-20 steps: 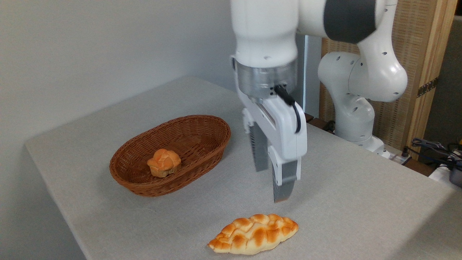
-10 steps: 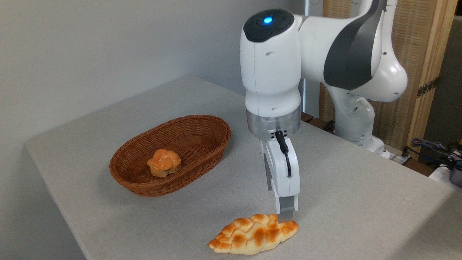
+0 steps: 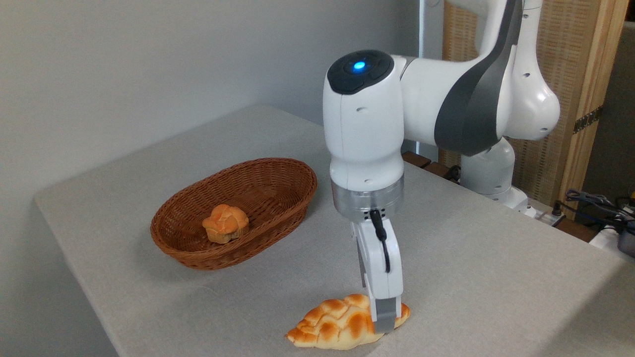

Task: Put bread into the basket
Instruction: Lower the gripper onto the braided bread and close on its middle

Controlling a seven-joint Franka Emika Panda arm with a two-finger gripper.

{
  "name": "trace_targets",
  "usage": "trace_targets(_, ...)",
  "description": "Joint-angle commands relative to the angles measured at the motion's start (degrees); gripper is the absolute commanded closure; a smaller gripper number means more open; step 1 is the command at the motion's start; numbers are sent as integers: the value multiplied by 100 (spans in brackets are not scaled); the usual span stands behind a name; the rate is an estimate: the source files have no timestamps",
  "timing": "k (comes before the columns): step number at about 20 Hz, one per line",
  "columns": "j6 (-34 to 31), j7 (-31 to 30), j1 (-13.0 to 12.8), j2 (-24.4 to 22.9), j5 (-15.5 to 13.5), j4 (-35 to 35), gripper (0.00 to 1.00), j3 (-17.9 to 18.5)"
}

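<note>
Bread [image 3: 337, 323]: long flat braided loaf, golden-brown w/ pale cracks, pointed ends, lay on table [image 3: 471, 277] near front edge, well apart from basket [image 3: 278, 208]. Gripper [image 3: 383, 322] pointed down over loaf's right end, near finger [image 3: 387, 317] across crust; gripper open. Small orange bun [image 3: 225, 223] sat in basket.

The arm reaches in from the right, its last link pointing straight down with a blue light on top. The gripper [image 3: 383, 320] hangs vertical, seen edge-on, low at the table. 1 finger [image 3: 386, 317] shows in front; the jaws are fully open.
</note>
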Motion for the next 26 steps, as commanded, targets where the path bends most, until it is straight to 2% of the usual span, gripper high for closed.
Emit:
trace_targets(1,225,89,-39,24,-69,-19,0,-25)
trace_targets(10,287,54,-126,85,-148,-19,0,-183)
trace_targets(12,287,28,-126,85,-279,-19,0,-192)
trace_targets(13,287,37,-126,85,-315,-19,7,-192)
trace_targets(15,226,98,-126,85,-307,-19,44,-192)
trace_targets(16,217,98,-135,85,-307,-19,53,-201)
trace_targets(19,130,98,-135,59,-307,-19,59,-201)
trace_targets(20,68,98,-135,42,-307,-11,65,-210)
trace_targets(26,-125,46,-135,-11,-324,51,66,-201)
